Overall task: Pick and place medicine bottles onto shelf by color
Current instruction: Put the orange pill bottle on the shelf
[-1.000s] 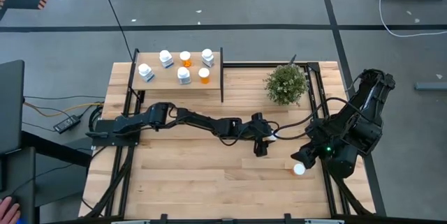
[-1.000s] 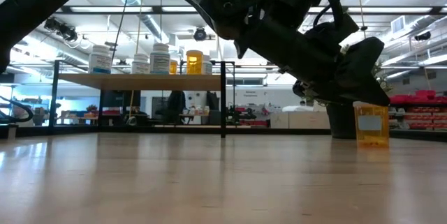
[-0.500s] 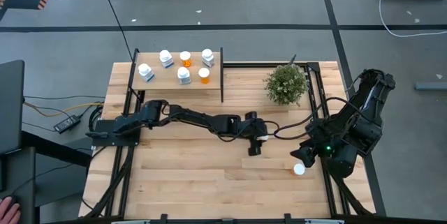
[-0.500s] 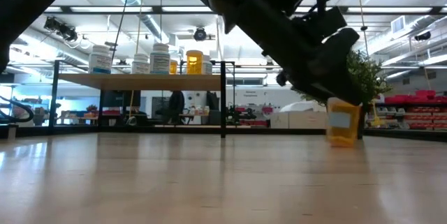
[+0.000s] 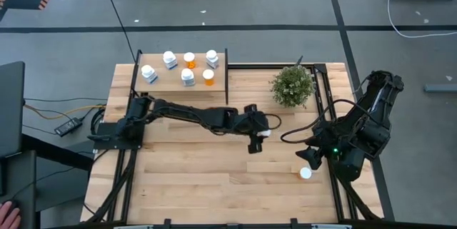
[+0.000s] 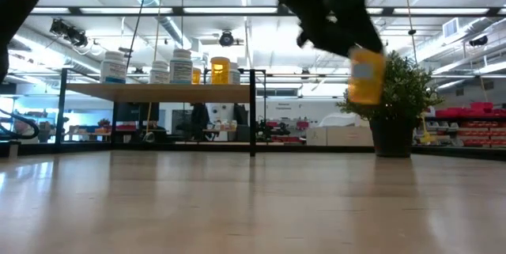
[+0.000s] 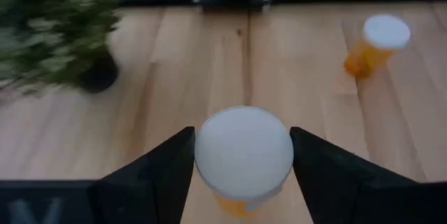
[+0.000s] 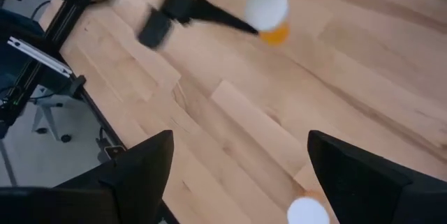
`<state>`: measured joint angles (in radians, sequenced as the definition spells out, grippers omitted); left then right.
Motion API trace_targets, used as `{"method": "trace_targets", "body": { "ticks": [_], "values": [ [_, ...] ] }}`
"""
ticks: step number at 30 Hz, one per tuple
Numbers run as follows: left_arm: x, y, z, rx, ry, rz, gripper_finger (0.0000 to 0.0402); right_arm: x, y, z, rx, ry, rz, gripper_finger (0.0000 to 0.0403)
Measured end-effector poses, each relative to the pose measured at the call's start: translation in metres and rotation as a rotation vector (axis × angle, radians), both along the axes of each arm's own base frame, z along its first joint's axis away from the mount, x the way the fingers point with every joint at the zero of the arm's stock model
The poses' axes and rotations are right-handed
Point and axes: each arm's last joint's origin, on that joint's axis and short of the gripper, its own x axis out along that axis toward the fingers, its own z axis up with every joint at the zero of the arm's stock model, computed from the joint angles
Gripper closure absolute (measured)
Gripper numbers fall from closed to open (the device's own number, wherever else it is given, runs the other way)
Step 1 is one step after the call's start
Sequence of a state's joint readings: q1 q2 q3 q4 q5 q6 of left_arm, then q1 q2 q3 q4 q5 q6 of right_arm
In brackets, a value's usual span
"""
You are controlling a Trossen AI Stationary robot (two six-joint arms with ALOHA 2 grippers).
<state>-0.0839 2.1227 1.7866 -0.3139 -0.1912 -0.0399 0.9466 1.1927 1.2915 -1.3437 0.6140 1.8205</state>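
Left gripper (image 7: pixel 241 158) clenched on an orange bottle (image 7: pixel 243 155), up off the table (image 5: pixel 200 179). Another orange bottle (image 7: pixel 375 44) standing farther ahead. Right gripper (image 8: pixel 237 165) wide open, holding nothing.

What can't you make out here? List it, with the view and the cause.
- Held orange bottle: label unreadable, motion blur in the low view; its body is mostly hidden under its cap in the left wrist view.
- Left gripper: dark and motion-blurred in the low view.
- Shelf bottles: labels too small in the high view.
- Loose bottle: cut off by the bottom edge in the right wrist view.
- Right gripper: fingertips beyond the low view's edge.
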Motion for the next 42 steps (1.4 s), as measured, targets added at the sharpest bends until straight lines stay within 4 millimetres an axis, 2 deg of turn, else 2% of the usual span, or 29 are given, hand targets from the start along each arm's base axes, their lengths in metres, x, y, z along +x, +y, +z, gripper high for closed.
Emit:
{"method": "trace_targets", "body": {
  "ticks": [10, 21, 30, 42],
  "values": [
    [-0.05, 0.039, 0.081, 0.025, -0.023, 0.114, 0.0181, 0.001, -0.002, 0.001, -0.089, -0.055, 0.007, 0.0065],
    [-0.122, 0.084, 0.152, 0.032, -0.069, 0.287, 0.0177, 0.0, -0.005, 0.001, -0.134, -0.065, 0.007, 0.0065],
    [-0.187, 0.102, 0.185, -0.001, -0.043, 0.487, 0.0176, 0.0, -0.006, 0.002, -0.176, -0.093, -0.003, 0.0065],
    [-0.26, 0.102, 0.21, 0.06, -0.013, 0.738, 0.0176, 0.0, -0.007, 0.0, -0.197, -0.094, -0.005, 0.0065]
  ]
}}
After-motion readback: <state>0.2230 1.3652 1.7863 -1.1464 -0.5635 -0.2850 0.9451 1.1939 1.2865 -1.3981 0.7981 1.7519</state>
